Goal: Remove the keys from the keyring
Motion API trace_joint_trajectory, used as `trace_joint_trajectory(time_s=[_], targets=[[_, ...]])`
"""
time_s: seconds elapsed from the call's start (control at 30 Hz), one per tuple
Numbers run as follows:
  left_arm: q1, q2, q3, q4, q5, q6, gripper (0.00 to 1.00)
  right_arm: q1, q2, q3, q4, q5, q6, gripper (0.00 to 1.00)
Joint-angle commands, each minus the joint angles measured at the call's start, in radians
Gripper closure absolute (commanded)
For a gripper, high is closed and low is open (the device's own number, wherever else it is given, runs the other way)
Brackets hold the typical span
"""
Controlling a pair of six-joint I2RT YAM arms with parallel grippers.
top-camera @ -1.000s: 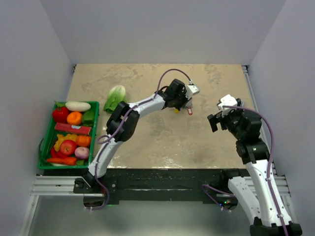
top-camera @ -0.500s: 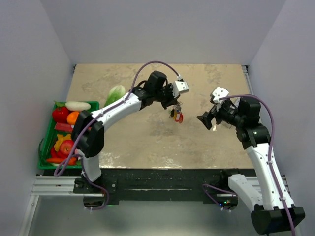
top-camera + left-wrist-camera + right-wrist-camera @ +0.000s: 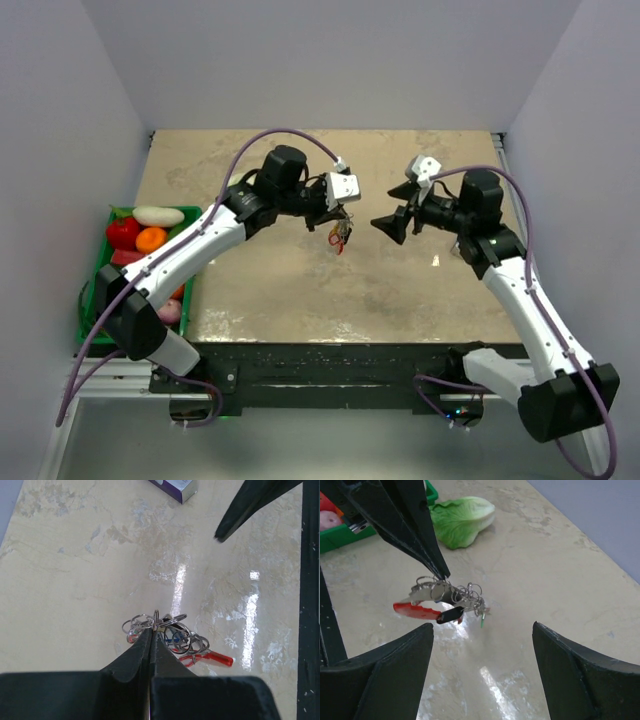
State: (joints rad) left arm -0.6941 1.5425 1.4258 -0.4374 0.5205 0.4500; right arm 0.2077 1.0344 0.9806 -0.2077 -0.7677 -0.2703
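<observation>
My left gripper (image 3: pixel 334 216) is shut on the thin silvery keyring (image 3: pixel 155 621) and holds the bunch in the air above the table. The keys (image 3: pixel 176 637) and several small rings hang below the tips, with the red fob (image 3: pixel 216 658) sticking out to the right. In the right wrist view the bunch (image 3: pixel 454 598) hangs from the left gripper's fingers (image 3: pixel 415 527), with the red fob (image 3: pixel 414 611) and a small green piece. My right gripper (image 3: pixel 386 226) is open and empty, its jaws wide apart (image 3: pixel 482 626), facing the bunch a short way off.
A green lettuce (image 3: pixel 462 519) lies on the table behind the keys. A green crate (image 3: pixel 106 214) full of vegetables stands at the table's left edge. A purple box (image 3: pixel 176 487) lies on the table beyond the keys.
My left gripper has lifted the keyring off the table and carried it left and nearer. My right gripper has swung left and up toward the bunch, still open.
</observation>
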Motion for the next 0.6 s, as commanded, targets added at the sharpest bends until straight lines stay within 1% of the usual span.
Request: trace_joint_trajectory(time_s=[0.0,0.13,0.2,0.3,0.43,0.57], targets=[[0.005,-0.074,0.001,-0.007,0.061,0.026,1.0,0.104,0.067,0.062,0.105,0.048,0.075,0.19],[0.004,-0.087,0.008,-0.027,0.084,0.032,1.0,0.11,0.111,0.084,0.154,0.155,0.137,0.2],[0.005,-0.093,0.01,-0.03,0.087,0.03,1.0,0.111,0.125,0.099,0.154,0.165,0.135,0.21],[0.005,-0.099,0.01,-0.034,0.092,0.029,1.0,0.111,0.124,0.096,0.166,0.114,0.135,0.24],[0.005,-0.107,0.009,-0.024,0.092,0.016,1.0,0.127,0.128,0.087,0.16,0.087,0.109,0.3],[0.005,-0.11,0.009,-0.017,0.082,0.0,1.0,0.147,0.122,0.076,0.12,0.021,0.071,0.32]])
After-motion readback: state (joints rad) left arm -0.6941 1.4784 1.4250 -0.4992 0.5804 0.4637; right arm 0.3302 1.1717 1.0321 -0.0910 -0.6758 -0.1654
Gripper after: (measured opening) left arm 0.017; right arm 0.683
